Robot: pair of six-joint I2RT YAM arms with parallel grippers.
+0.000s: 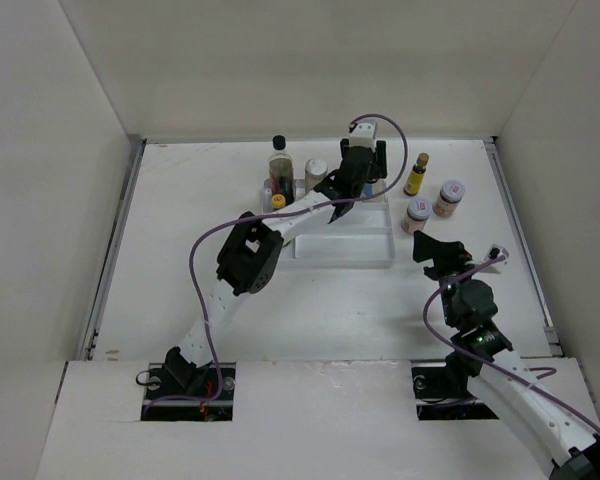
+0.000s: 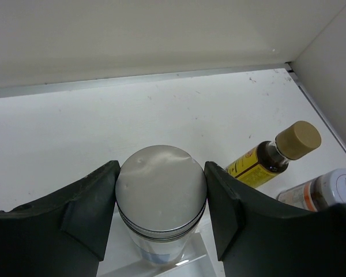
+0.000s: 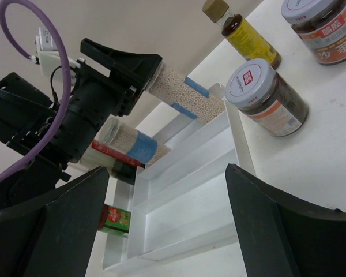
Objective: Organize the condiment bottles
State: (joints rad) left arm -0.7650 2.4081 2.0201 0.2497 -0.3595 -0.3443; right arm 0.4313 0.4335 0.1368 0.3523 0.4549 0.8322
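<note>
My left gripper [image 1: 357, 178] is shut on a spice jar [image 2: 160, 193] with a silver lid and a blue label, held upright with its base at the right end of the white tray's back row [image 3: 187, 95]. A second blue-labelled spice jar [image 1: 316, 172], the tall dark bottle with a black cap [image 1: 279, 160] and the red-green yellow-capped bottle [image 1: 278, 202] stand at the tray's left end. The tiny yellow bottle [image 1: 416, 175] and two pale-lidded jars [image 1: 448, 198] [image 1: 416, 214] stand on the table right of the tray. My right gripper [image 1: 440, 255] [image 3: 167, 225] is open and empty.
The white divided tray [image 1: 345, 245] lies mid-table, and its front compartments hold nothing. White walls close in the back and both sides. The left arm reaches diagonally across the tray's left half.
</note>
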